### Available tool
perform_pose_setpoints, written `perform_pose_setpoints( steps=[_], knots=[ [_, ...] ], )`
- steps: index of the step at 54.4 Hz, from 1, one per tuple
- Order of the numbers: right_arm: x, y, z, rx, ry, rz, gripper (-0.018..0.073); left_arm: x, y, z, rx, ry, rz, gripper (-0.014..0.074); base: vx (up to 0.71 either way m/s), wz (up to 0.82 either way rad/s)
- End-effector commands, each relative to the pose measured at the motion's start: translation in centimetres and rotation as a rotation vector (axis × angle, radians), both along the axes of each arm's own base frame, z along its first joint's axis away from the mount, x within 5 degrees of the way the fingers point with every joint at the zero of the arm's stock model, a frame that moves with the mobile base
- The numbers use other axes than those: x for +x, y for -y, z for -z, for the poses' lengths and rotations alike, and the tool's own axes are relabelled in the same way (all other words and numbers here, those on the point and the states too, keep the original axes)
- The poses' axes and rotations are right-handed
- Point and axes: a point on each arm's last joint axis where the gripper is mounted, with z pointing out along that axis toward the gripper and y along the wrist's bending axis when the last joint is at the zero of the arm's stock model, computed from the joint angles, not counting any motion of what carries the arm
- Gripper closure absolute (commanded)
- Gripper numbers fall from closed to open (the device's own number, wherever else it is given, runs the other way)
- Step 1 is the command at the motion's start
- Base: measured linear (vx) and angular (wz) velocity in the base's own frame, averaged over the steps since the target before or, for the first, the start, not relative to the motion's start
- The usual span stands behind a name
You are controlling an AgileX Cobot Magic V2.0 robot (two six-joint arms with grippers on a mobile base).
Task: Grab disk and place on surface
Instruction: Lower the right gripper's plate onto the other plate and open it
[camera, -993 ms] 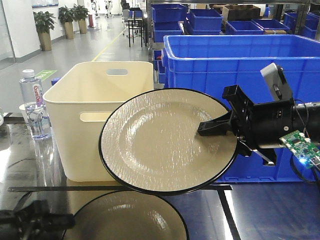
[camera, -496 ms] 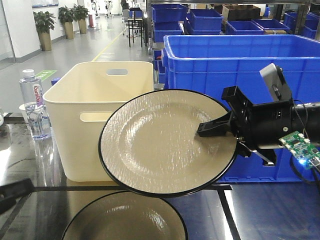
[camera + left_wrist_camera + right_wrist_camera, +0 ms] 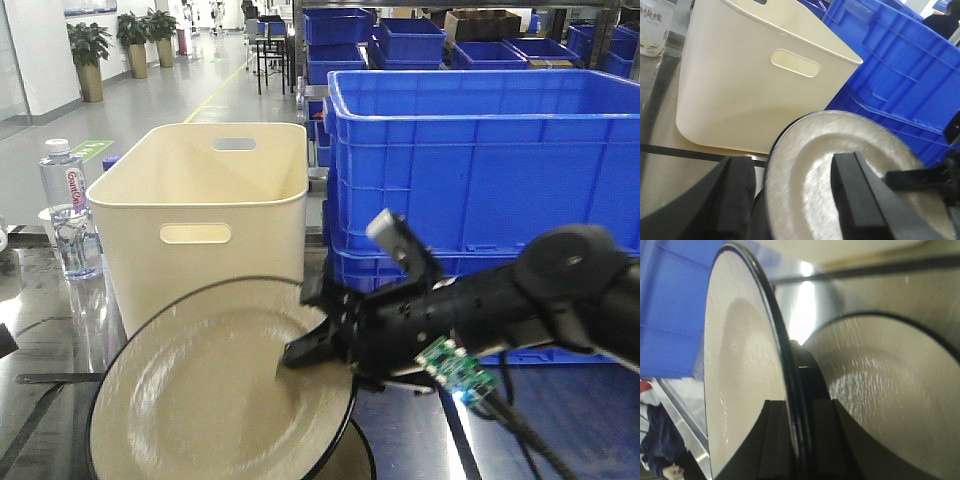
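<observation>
The right gripper [image 3: 300, 352] is clenched on the right rim of the plate [image 3: 200, 390], one dark finger over the cream face and the other behind it; the right wrist view shows that rim edge-on, pinched between the two fingers [image 3: 772, 440], whose tips show in the lower middle of the picture. The plate hangs low and tilted above the dark glossy tabletop [image 3: 890, 290], its black-edged face turned up and toward the front camera; its lower part runs out of the front view, so I cannot tell whether it touches anything. Beneath it lies a second plate [image 3: 880, 390] flat on the tabletop, largely covered in the front view, with a black tape line [image 3: 865, 267] running beyond it. A small green circuit board [image 3: 455, 368] hangs under the right arm, with a lit spot beside it.

The left gripper [image 3: 792, 170] is released, its two dark fingers spread wide and blurred in the left wrist view; the plate shows past them, and whether it reaches in between them is not clear. In the front view only a dark corner shows at the left edge.

Behind the plates stands a cream plastic bin [image 3: 200, 240] with slot handles; a large blue crate [image 3: 480, 170] is just to its right; a water bottle [image 3: 68, 210] stands to its left, its label only partly readable.
</observation>
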Motion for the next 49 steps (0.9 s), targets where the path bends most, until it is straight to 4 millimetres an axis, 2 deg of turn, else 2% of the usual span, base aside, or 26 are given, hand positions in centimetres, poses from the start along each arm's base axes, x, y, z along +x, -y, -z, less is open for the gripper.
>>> perform_pose_setpoints(
  steps=[1,16,27,34,49],
  knots=[
    [0.0,-0.5,-2.5,0.102,0.052,0.034,0.0559,0.0,-0.2,-1.2,-0.033,0.044,-0.024,0.0133,0.00,0.00],
    [0.7,-1.0,-0.2,0.031,0.043,-0.046,0.0535,0.0,-0.2,-1.2,-0.033,0.045,-0.033,0.0133,0.00,0.00],
    [1.0,-0.6,0.6,-0.072,0.087,-0.063,0.0463,0.0,-0.3,-1.3,-0.033,0.046,-0.035,0.0133,0.00,0.00],
    [1.1,-0.1,1.1,-0.167,0.144,-0.102,0.0366,0.0,-0.3,-1.3,-0.033,0.046,-0.035,0.0133,0.00,0.00],
    [1.4,0.6,1.6,-0.304,0.238,-0.138,0.0084,0.0,-0.3,-1.3,-0.033,0.047,-0.038,0.0133,0.00,0.00]
  ],
)
